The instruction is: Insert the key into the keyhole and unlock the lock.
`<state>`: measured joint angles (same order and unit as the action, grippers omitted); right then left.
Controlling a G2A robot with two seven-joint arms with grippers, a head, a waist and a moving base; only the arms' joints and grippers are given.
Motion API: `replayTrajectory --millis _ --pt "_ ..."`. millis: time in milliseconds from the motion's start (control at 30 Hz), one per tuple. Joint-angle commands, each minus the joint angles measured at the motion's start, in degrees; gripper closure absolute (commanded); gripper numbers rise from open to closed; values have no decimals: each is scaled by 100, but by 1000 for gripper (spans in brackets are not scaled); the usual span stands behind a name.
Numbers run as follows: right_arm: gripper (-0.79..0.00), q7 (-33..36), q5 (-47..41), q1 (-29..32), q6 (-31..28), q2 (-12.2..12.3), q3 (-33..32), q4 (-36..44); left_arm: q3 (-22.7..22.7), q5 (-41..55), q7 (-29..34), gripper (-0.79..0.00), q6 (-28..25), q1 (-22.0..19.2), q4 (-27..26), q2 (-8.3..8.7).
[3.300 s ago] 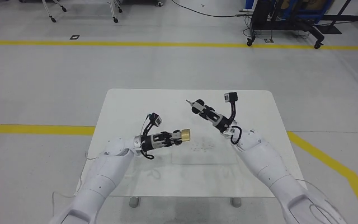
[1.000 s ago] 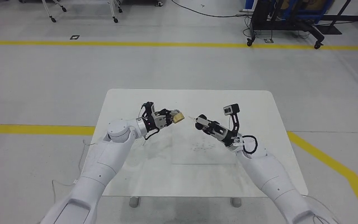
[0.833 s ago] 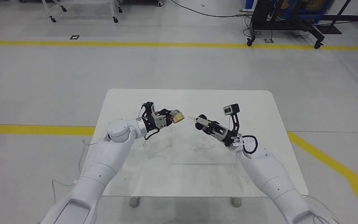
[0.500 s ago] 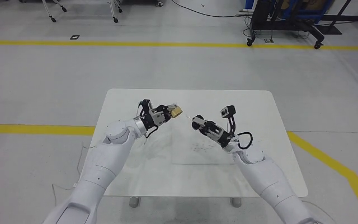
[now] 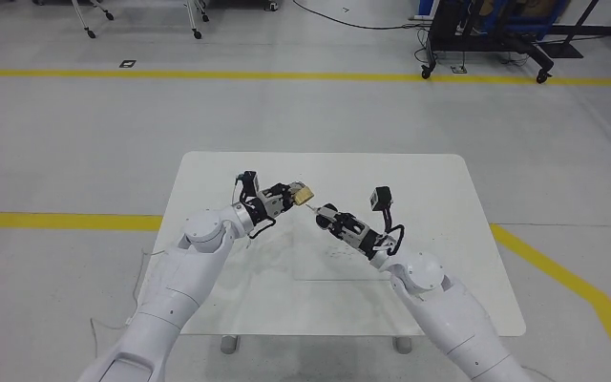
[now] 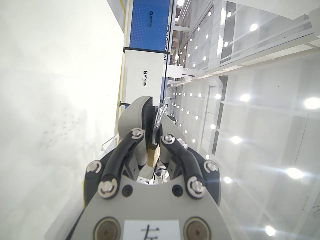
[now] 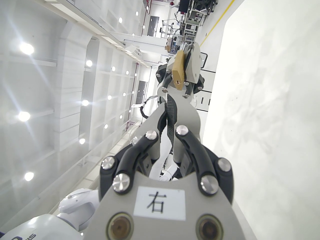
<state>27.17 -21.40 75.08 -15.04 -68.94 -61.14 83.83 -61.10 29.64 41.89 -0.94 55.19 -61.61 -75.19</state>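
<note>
A brass padlock (image 5: 302,194) is held above the middle of the white table (image 5: 434,181), with my left gripper (image 5: 289,198) shut on it. Its keyhole end points toward the other arm. In the left wrist view the padlock (image 6: 151,156) sits between the shut fingers (image 6: 136,116), its shackle toward their tips. My right gripper (image 5: 325,213) is shut on a thin silver key (image 5: 313,205), whose tip lies just short of the lock. The right wrist view looks along my right gripper (image 7: 167,99) at the padlock (image 7: 178,71), keyhole end nearest, a small gap away.
A faint rectangular outline (image 5: 348,265) and scuff marks mark the table's middle. A yellow floor line (image 5: 76,221) runs past both sides of the table. Carts and a dark rack (image 5: 496,33) stand far behind.
My right gripper has moved left with the key, closing in on the padlock. My left gripper has carried the padlock up and back from its lower position, tilting it toward the key.
</note>
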Motion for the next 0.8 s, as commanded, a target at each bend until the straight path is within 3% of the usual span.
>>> replayTrajectory --millis 0,767 --pt "0 -30 -15 -12 4 -14 15 -57 -1 -25 36 0 -20 26 -40 3" --pt "0 -253 13 -7 22 -111 -2 -119 -7 -270 28 0 -69 118 -248 3"
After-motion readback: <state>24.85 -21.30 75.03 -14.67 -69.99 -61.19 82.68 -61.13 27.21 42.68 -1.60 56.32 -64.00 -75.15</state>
